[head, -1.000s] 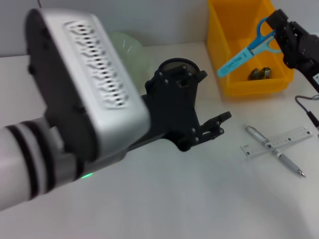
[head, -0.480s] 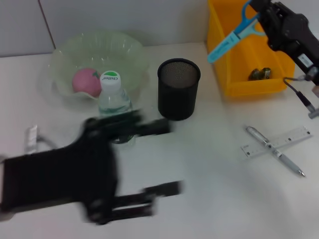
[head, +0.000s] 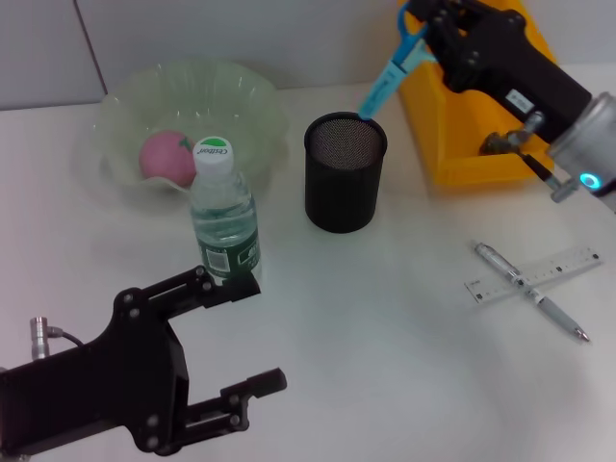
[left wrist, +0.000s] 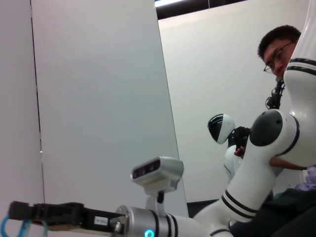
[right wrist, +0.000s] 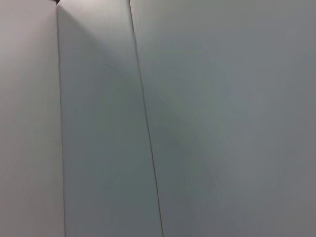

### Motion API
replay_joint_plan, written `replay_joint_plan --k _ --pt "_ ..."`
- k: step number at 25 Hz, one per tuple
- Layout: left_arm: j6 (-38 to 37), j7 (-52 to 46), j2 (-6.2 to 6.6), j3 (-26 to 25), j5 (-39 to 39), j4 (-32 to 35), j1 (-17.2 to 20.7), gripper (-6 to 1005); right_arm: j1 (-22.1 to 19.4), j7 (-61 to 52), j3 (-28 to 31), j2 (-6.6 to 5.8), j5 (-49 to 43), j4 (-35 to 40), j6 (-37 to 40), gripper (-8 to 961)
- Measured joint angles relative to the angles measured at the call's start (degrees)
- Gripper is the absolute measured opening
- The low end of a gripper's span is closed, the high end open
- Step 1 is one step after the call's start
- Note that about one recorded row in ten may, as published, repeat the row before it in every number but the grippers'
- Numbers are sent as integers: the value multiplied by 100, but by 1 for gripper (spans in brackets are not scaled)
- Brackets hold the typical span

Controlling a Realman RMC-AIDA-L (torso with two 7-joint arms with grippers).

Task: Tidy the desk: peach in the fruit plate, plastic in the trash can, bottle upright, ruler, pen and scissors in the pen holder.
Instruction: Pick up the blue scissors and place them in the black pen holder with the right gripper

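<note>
My right gripper [head: 420, 21] is shut on the blue scissors [head: 389, 69], which hang tilted with their tip at the far rim of the black mesh pen holder [head: 345, 188]. The pink peach [head: 165, 157] lies in the pale green fruit plate [head: 252, 101]. In front of the plate, the bottle [head: 224, 219] stands upright with its cap on. A silver pen [head: 537, 299] lies across the clear ruler [head: 563, 263] at the right. The yellow trash can [head: 452, 125] holds a bit of plastic [head: 493, 144] beside my arm. My left gripper [head: 252, 332] is open and empty, near the front left.
The left wrist view looks across the room at my right arm [left wrist: 163, 222] with the scissors [left wrist: 12, 226], and a person [left wrist: 279, 47] stands behind. Only a wall shows in the right wrist view.
My left arm pulled back from over the middle of the desk to the front left, uncovering the plate and bottle. My right gripper carried the scissors left from above the trash can to the pen holder.
</note>
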State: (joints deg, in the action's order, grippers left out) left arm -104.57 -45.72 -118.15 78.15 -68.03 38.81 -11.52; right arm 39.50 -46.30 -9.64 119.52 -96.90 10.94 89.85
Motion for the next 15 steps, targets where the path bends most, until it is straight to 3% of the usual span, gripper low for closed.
replay_joint_plan --k 15 --pt "39 -23 12 -17 -183 -244 -2 694 425 883 -385 0 -28 -442 -1004 79"
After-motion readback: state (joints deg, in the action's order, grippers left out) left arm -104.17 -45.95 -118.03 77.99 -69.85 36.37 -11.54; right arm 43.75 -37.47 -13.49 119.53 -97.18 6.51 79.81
